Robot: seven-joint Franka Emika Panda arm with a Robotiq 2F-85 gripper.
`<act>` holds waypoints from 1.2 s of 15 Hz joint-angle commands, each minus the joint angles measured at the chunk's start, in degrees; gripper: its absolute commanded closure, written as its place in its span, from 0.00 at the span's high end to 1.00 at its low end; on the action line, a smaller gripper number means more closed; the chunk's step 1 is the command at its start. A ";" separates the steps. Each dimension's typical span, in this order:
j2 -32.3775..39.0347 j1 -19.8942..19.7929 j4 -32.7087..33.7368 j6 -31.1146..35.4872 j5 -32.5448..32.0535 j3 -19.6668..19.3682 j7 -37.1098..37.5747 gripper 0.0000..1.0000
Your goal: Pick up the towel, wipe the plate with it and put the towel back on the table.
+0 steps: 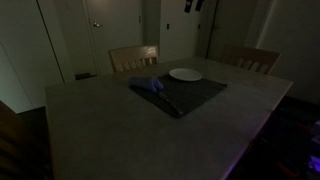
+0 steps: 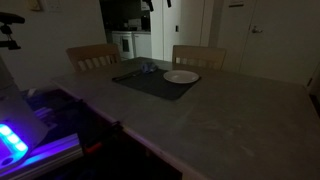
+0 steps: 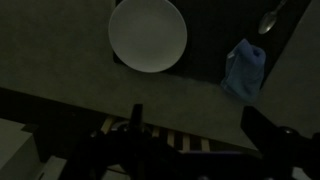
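In the wrist view the claw [image 3: 190,112] fills the lower edge. Its two dark fingers [image 3: 135,118] stand wide apart with nothing between them, and it hangs clear of everything on the table. Pale bars show under it, too dim to name.

In both exterior views the near stretch of the table [image 1: 100,130] is a broad, matte, pale grey-beige top with a straight edge. At one near corner a device glowing blue-violet [image 2: 12,140] sits below the table's edge, and its shape is lost in the glare.

Further in lies a flat dark grey mat [image 1: 190,98], rectangular and set at an angle to the table's edges. The towel [image 1: 147,85] rests on the mat as a soft, wrinkled bluish lump. The plate [image 1: 185,74] is just beside it but apart from it, at the mat's far edge: round, white, shallow and smooth, with a plain rim. Whether the plate sits wholly on the mat cannot be told. Nothing lies over either of them.

In the wrist view a small shiny thing [image 3: 270,18] lies beyond the towel. It may be a spoon, but the frame cuts it off.

Behind the table stand two pale wooden chairs [image 1: 133,57] [image 1: 250,58] with only their backs showing. Past them are a light door [image 1: 100,30] and pale walls. The room is very dim, so fine textures are lost.
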 commanded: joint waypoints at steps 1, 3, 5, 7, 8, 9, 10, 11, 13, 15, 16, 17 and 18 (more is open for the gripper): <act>6.78 1.25 5.22 3.06 5.47 -0.39 -7.45 1.00; 9.27 1.52 7.22 3.60 8.28 0.24 -10.77 1.00; 11.78 1.82 9.41 3.59 10.50 1.12 -13.68 1.00; 12.82 1.64 10.44 2.43 12.40 2.01 -17.79 1.00; 10.77 1.84 8.16 3.02 10.07 1.50 -13.41 1.00; 11.49 1.83 8.77 3.01 10.70 1.87 -14.69 1.00; 11.91 1.82 9.07 3.01 10.79 2.03 -15.17 1.00; 12.02 1.81 9.16 3.01 10.79 2.05 -15.34 1.00; 11.72 1.95 8.84 2.97 10.21 1.95 -14.61 1.00; 12.60 2.14 9.68 2.78 9.80 2.09 -14.63 1.00; 13.34 2.23 10.32 2.90 9.84 2.23 -15.02 1.00; 13.86 2.36 10.87 2.70 9.84 2.37 -15.28 1.00; 14.68 2.47 11.80 2.24 9.72 2.55 -15.46 1.00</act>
